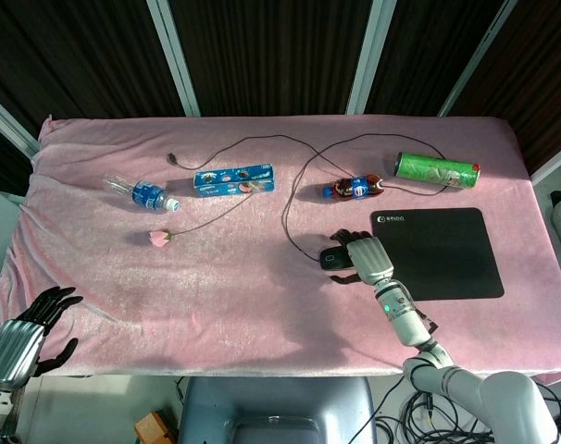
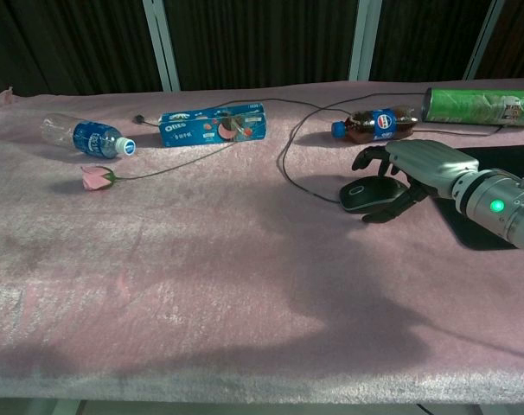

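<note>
Nearest the camera: left hand (image 1: 21,338), hanging off the table's front-left corner, fingers spread apart, holding nothing, well apart from every item.

Next up, right hand (image 2: 418,173) over the mouse (image 2: 366,195). Fingers curled down around it: thumb on the near side, fingertips draped past the far side, palm on the right end. Looks like a loose cupping grip on the mouse; I can't tell how firm, contact partly hidden.

Mouse sits on the pink cloth (image 2: 201,285), just beside the left edge of the black mouse pad (image 1: 442,254), not on it. Long axis runs roughly left-right; the cable (image 1: 294,199) leaves toward the left and loops away to the back, so the nose points left.

Handling, my guess: light, stiff plastic shell, smooth and a bit slippery; best pinched across the narrow waist, thumb vs fingers. Cable will drag and may snag the cola bottle (image 1: 353,188) just behind. Soft cloth could bunch if the mouse is slid.

Mid table, left: pink flower (image 1: 160,237) w/ thin stem.

Far row, left to right: water bottle (image 1: 142,192) on its side, blue cookie box (image 1: 232,179), cola bottle, green chip can (image 1: 438,170) lying flat.
</note>
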Robot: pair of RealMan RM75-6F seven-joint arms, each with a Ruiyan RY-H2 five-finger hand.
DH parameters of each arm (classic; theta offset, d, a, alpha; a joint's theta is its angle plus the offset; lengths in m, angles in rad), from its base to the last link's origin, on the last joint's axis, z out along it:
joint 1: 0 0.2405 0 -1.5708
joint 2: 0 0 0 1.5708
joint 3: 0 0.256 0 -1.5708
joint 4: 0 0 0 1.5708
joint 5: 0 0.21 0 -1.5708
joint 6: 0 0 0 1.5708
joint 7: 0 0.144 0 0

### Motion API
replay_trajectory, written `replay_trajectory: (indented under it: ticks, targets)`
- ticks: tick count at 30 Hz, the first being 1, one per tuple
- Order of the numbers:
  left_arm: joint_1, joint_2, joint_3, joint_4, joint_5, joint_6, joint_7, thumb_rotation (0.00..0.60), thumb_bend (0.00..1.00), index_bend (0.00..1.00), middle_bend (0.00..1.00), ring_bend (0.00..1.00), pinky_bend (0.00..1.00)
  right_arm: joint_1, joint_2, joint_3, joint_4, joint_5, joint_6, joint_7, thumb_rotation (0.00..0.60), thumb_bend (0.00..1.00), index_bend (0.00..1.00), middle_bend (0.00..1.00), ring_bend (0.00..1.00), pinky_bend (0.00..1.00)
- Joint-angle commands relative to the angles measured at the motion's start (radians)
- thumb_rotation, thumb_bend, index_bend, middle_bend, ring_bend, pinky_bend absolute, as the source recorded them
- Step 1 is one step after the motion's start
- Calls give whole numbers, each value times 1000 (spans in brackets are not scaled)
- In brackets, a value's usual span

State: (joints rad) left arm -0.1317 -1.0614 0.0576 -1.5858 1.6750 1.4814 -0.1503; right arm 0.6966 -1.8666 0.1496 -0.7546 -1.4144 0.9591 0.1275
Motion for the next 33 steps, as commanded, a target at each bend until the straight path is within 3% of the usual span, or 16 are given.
replay_trajectory:
  ticks: [1, 12, 21, 24, 28, 33]
  targets:
    - [-1, 0, 0, 0, -1, -1, 0, 600, 352, 218, 141, 100, 428, 0, 0, 1, -2, 3, 0, -3, 600, 256, 383, 337, 359, 414]
    - [-3, 3, 1, 2, 2, -3, -11, 600, 353, 218, 141, 100, 428, -3, -5, 3, -2, 12, 6, -15, 600, 255, 405, 337, 363, 424]
    - [0, 4, 0, 3, 2, 6, -16, 600, 352, 217, 141, 101, 428, -13, -41, 17, 52, 34, 40, -99, 600, 263, 576, 443, 522, 594]
    - [0, 5, 0, 4, 3, 7, -18, 600, 352, 217, 142, 101, 428, -16, -64, 27, 95, 41, 60, -118, 600, 329, 654, 499, 588, 668]
    - [0, 5, 0, 3, -1, 5, -20, 600, 352, 217, 141, 100, 428, -19, -95, 34, 157, 35, 109, -113, 600, 536, 770, 581, 688, 764]
    - [1, 6, 0, 3, 0, 5, -21, 600, 352, 218, 141, 100, 428, -35, -103, 48, 183, 30, 187, -82, 600, 565, 812, 594, 700, 776]
